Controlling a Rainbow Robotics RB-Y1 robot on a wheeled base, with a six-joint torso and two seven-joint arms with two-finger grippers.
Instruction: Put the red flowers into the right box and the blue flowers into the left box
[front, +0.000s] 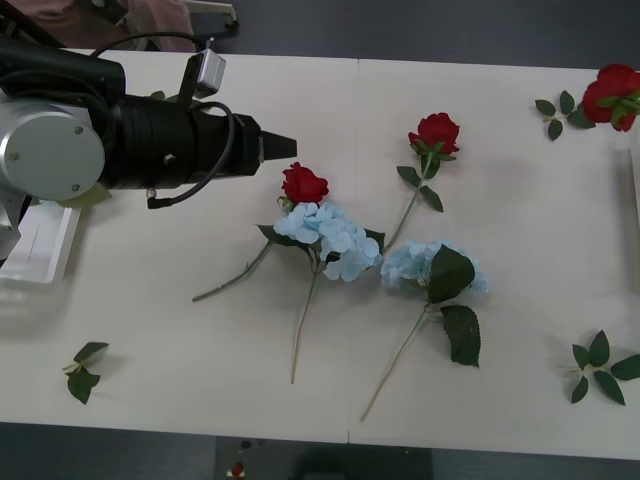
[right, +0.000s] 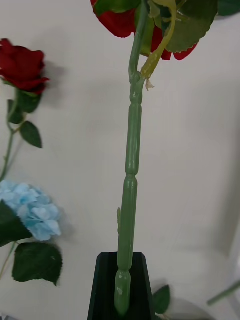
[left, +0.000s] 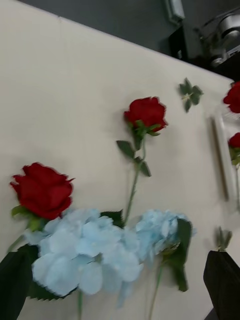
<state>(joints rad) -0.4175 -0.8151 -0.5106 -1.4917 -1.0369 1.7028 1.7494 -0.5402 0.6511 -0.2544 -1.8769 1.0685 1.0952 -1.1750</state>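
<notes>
The right gripper (right: 122, 285) has its black fingers closed on the stem end of a red rose (right: 145, 20), the bloom hanging beyond it over the desk (front: 500, 320). The left gripper (front: 285, 147) reaches in from 9 o'clock, its tip just at 10 o'clock of a second red rose (front: 304, 184); its fingers are wide open. That rose lies against a blue hydrangea (front: 330, 238), with another blue hydrangea (front: 425, 265) just at 3 o'clock of it. A third red rose (front: 435, 133) lies at 1 o'clock of the pair. The left box (front: 40, 250) sits under the left arm. Loose leaf sprigs (front: 82, 368) lie near the desk's edges.
</notes>
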